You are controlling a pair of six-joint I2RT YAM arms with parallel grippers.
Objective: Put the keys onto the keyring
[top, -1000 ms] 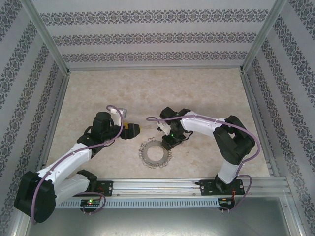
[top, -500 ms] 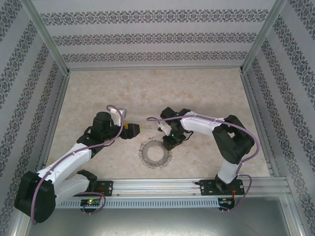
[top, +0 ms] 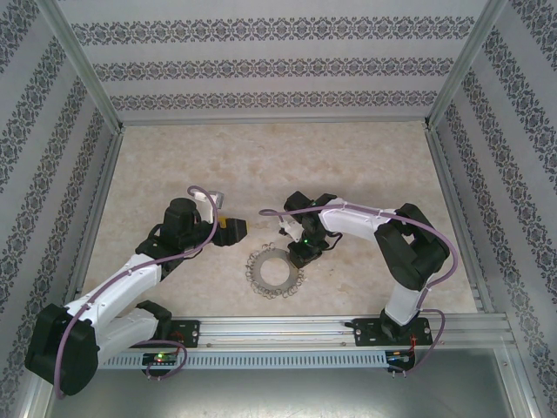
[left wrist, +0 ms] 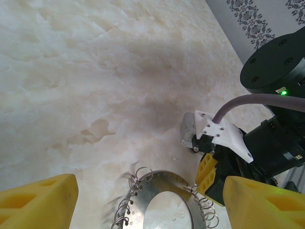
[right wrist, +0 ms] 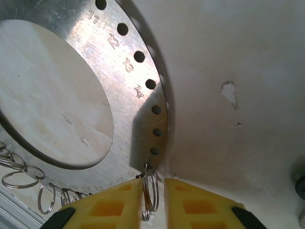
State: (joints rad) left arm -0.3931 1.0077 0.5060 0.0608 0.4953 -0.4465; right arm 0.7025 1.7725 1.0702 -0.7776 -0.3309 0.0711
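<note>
Straddling wire loop (right wrist: 150,188) on keyring (right wrist: 133,100) rim with right jaws, narrowly parted, not clamped. Hovering over bench (left wrist: 95,71) with left jaws spread wide, keyring edge low between them.

A lab-style robot test cell is indicated: a marble-look table (top: 348,165) is boxed in by aluminium frame posts (top: 83,65) and patterned wall panels (top: 278,52), and robot arms (top: 357,219) are bolted to a metal rail (top: 287,326) at the near edge.
</note>
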